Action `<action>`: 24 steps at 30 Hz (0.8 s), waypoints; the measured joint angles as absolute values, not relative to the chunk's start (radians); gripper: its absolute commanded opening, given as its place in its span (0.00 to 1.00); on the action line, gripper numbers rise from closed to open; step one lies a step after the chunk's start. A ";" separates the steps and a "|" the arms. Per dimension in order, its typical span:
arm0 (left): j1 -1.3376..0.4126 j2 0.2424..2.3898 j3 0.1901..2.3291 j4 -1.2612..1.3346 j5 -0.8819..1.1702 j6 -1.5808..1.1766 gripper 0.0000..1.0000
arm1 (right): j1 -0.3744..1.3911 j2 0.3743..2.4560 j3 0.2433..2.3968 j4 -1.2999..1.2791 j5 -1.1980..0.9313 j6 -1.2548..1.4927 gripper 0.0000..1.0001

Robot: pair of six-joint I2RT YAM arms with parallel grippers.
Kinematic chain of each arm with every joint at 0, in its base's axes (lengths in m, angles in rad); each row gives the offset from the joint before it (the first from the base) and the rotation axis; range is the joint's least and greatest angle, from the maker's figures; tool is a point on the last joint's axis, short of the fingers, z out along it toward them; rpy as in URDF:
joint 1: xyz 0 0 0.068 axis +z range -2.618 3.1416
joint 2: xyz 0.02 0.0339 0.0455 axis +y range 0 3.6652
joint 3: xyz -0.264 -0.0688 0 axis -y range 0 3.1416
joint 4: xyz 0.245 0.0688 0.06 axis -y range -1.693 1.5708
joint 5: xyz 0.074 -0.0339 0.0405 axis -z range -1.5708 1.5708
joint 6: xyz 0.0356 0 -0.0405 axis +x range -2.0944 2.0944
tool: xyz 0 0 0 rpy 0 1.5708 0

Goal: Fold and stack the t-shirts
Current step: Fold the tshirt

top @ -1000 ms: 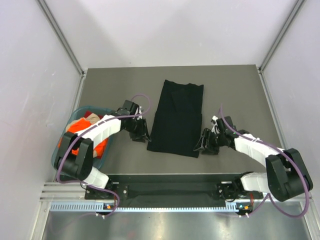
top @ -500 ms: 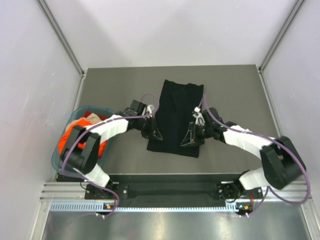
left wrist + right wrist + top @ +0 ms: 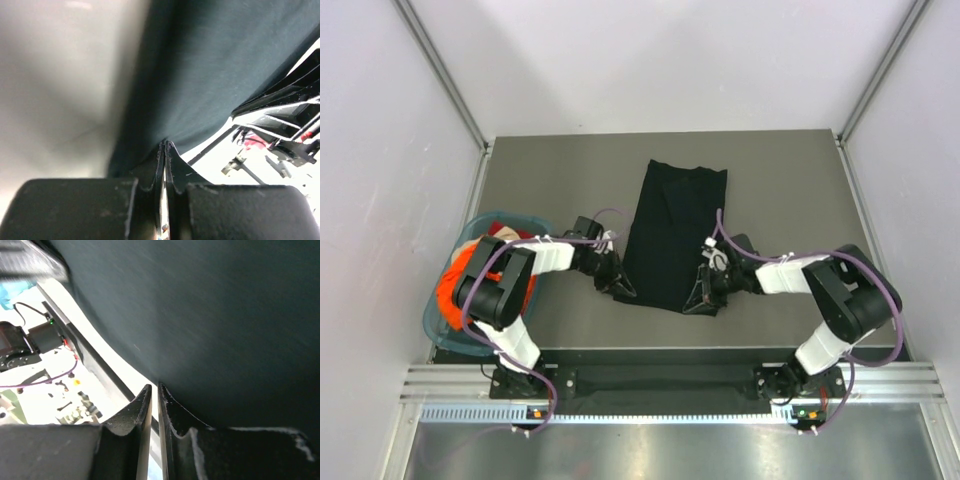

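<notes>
**Item: black t-shirt (image 3: 675, 225).** Lies on the table (image 3: 550, 170), to the right of the teal basket (image 3: 438, 330), well apart from it.

**Change:** a second ago both grippers stood outside the near corners with jaws apart. They have since moved in and closed.

**Left gripper (image 3: 620, 289):** pinched narrow on the near corner nearer the basket.

**Right gripper (image 3: 701, 298):** jaws almost together on the near corner farther from the basket, cloth at the tips.

**Meaning:** judged ready for a lengthwise fold, near hem carried to the far end.

**Orientation:** long axis runs near to far, with the far end leaning away from the basket. Collar end cannot be told.

**Also:** orange t-shirt (image 3: 455, 285) is inside the basket, not yet folded.
</notes>
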State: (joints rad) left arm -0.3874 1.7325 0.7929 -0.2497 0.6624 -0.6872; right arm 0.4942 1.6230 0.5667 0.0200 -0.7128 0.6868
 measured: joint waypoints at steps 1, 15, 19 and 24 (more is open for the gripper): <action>-0.363 1.732 0.790 -0.262 0.670 -0.678 0.04 | 0.476 1.609 0.548 0.018 -0.723 0.681 0.12; -0.434 1.587 0.944 -0.504 0.541 -0.526 0.13 | 0.410 1.380 0.638 -0.387 -0.651 0.513 0.21; -0.513 1.589 1.013 -0.401 0.617 -0.583 0.13 | 0.447 1.427 0.702 -0.309 -0.699 0.561 0.20; -0.556 1.741 1.010 -0.257 0.723 -0.679 0.11 | 0.455 1.552 0.702 -0.207 -0.733 0.613 0.17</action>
